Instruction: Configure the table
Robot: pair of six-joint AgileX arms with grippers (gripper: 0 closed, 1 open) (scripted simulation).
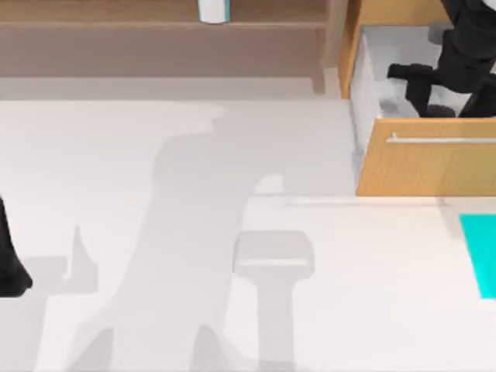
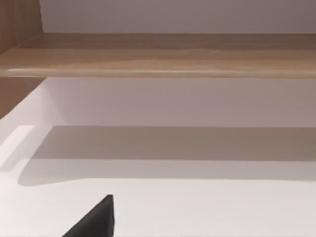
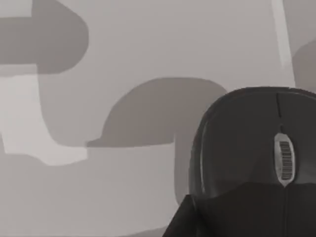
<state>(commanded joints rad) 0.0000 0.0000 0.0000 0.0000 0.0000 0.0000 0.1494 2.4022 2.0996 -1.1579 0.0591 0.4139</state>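
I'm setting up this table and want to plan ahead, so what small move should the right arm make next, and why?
Probably lower the right pincer a little onto the black mouse. The top view shows that arm reaching into the open drawer, and its wrist view has the mouse lying close on the pale drawer floor. The left arm waits at the table's left edge.

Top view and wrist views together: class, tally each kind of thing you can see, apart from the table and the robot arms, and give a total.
Wooden shelf: 1
Wooden drawer cabinet, drawer open: 1
White cylinder on the shelf: 1
Black computer mouse in the drawer: 1
Cyan flat mat at the table's right edge: 1
Total: 5
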